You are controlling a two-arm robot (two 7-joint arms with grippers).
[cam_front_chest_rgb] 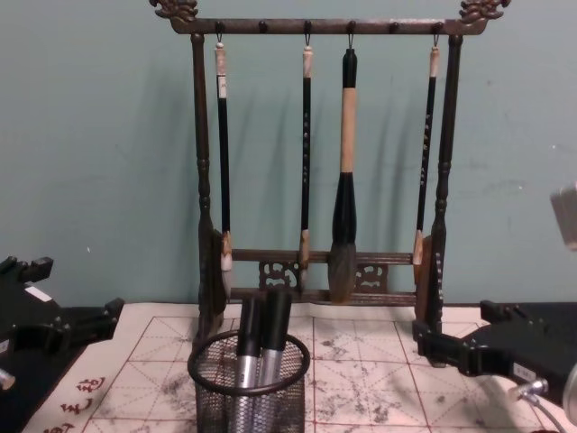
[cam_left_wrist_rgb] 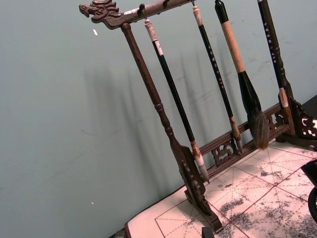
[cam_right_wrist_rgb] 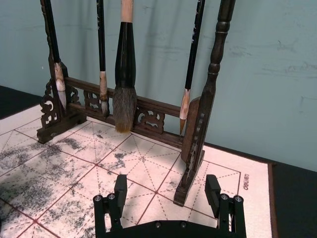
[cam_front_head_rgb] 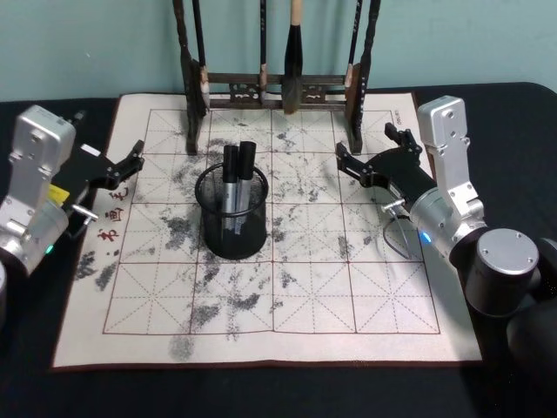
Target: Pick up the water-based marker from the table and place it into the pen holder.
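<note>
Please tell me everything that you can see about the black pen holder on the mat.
The pen holder is a round cup of black wire mesh with a solid dark rim. It stands upright near the middle of the ink-stained practice mat, in front of the wooden brush rack and apart from it. Two markers with black caps and grey barrels stand inside, leaning slightly, their caps above the rim. Neither gripper touches it: the left gripper and right gripper are at either side.

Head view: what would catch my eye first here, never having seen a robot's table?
The black mesh pen holder mid-mat, with two markers standing in it. Behind it, a dark wooden brush rack hung with calligraphy brushes. The left tool and right tool, both open, flank the ink-stained gridded mat.
</note>
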